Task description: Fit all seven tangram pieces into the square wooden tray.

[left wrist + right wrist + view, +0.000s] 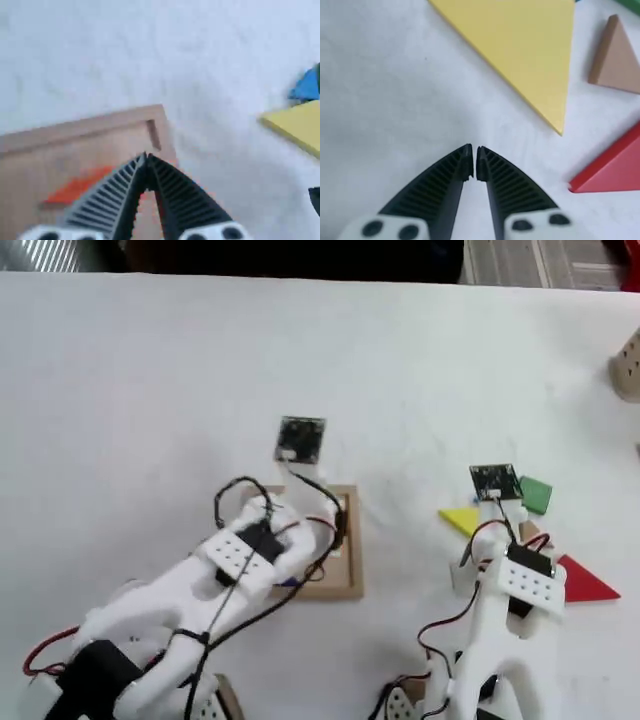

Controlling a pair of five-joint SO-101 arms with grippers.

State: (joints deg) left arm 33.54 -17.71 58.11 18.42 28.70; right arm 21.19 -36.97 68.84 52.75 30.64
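Two arms worked a white table [150,370] with the puzzle barely begun. The left gripper [147,161] hung directly over the square wooden tray [100,122], near one of its corners, with its fingers pressed together tip to tip and nothing between them. One orange piece [75,187] lay flat inside the tray under those fingers.

Off the tray, on the right arm's side, the loose pieces sat together on the table. The yellow triangle [520,45] lay nearest the tray, with a green piece [536,494] beyond it, a red triangle [585,582] farther off, and a small tan triangle [617,60] between the yellow and the red. A blue piece [305,87] showed beside the yellow one in the left wrist view. The right gripper [472,156] hovered low over bare table just beside the yellow triangle, on its tray side, empty, with its fingers drawn nearly shut and only a slit between them.

By the look of it, two pieces had been placed and the job in hand was fetching another, most likely the yellow triangle. That would call for the right gripper to spread its fingers, shift over an edge of the triangle and close across its thin sides. Flat as the piece lay, the grip would likely be shallow and could slip.
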